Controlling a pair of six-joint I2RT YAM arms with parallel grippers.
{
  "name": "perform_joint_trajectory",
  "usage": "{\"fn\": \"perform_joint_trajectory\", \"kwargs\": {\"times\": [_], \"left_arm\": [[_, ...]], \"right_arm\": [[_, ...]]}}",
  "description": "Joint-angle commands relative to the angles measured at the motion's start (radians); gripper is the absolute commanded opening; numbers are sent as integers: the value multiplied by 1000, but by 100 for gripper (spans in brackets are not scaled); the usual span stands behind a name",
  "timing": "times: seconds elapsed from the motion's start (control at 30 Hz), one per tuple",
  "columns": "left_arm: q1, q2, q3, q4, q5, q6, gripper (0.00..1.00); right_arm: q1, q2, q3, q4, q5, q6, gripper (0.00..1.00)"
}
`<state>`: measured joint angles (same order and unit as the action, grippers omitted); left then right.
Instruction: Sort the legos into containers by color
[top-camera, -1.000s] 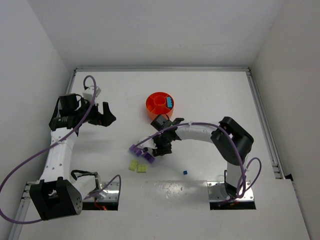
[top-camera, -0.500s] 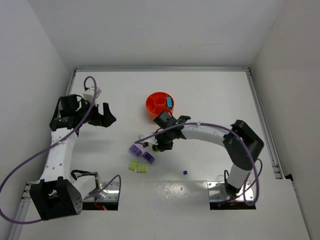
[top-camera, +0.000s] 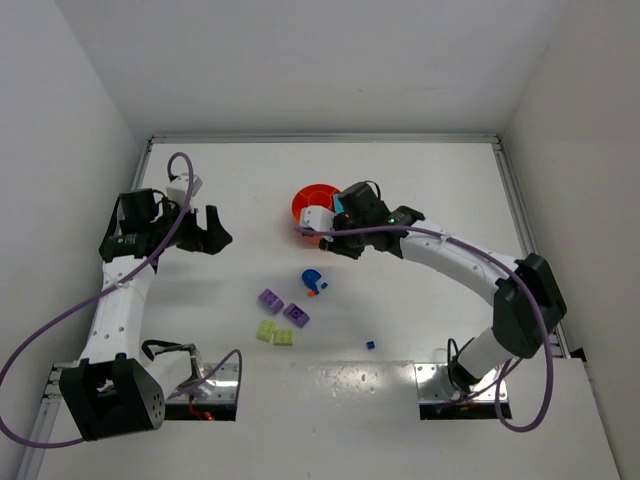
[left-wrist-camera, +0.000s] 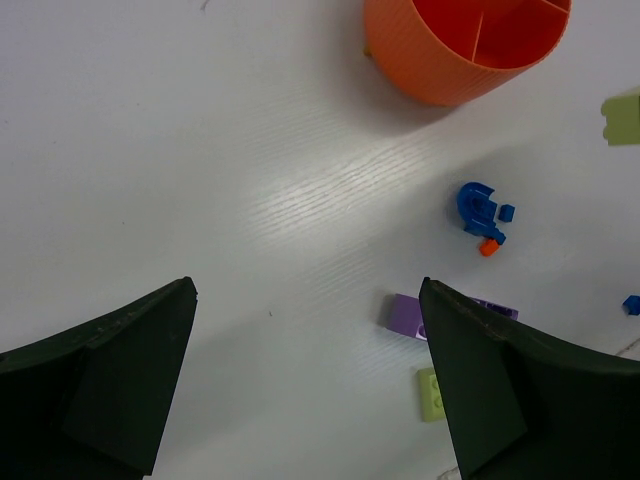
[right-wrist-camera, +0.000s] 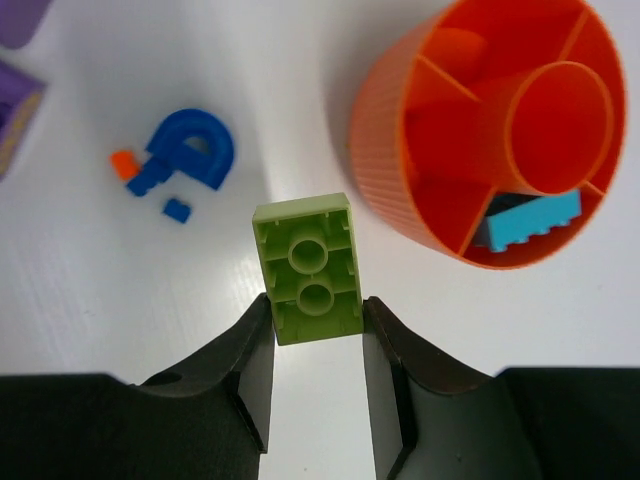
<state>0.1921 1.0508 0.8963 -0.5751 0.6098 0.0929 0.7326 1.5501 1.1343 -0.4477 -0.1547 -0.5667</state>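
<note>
The right gripper (right-wrist-camera: 314, 325) pinches a lime brick (right-wrist-camera: 307, 268) just beside the bowl (right-wrist-camera: 372, 150), likely to drop it in by colour; the left gripper (left-wrist-camera: 308, 375) hangs open.

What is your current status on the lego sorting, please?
Right hand shut on lime brick, beside orange bowl. Left hand open, empty. One teal brick in a wedge. Nothing seen between brick and bowl.

Bright, even overhead light. White worktop (top-camera: 250, 190) glares bottom centre of top view; diagonal sheen mid-frame in left wrist view. Soft shadow below round orange plastic bowl (left-wrist-camera: 430, 70). Left end effector fingers (left-wrist-camera: 100, 380) underexposed, soft. Lime-green rectangular plastic lego brick (right-wrist-camera: 307, 268) sharp.
</note>
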Motion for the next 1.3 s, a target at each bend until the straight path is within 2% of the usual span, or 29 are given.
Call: {"fn": "perform_joint_trajectory", "kwargs": {"times": [0.0,0.5,0.8,0.9,0.93,1.07,1.27], "left_arm": [[15,-12,7,20,8,-5,100],[15,-21,7,29,-1,-5,100],[15,-21,-2,29,-1,-5,100],[15,-21,-2,29,-1,-5,100],[15,-21,-2,29,-1,-5,100],[15,-21,-2,38,-1,-5,100],[15,-21,-2,38,-1,-15,100]], "right_arm": [[-19,40,93,56,52,54,9],[-58,183,228,109,119,82,9],[-67,229,228,170,181,73,9],[-67,240,228,170,205,73,19],[-67,240,228,170,205,73,29],[-67,231,219,191,205,73,52],[-67,167,219,210,189,117,62]]}}
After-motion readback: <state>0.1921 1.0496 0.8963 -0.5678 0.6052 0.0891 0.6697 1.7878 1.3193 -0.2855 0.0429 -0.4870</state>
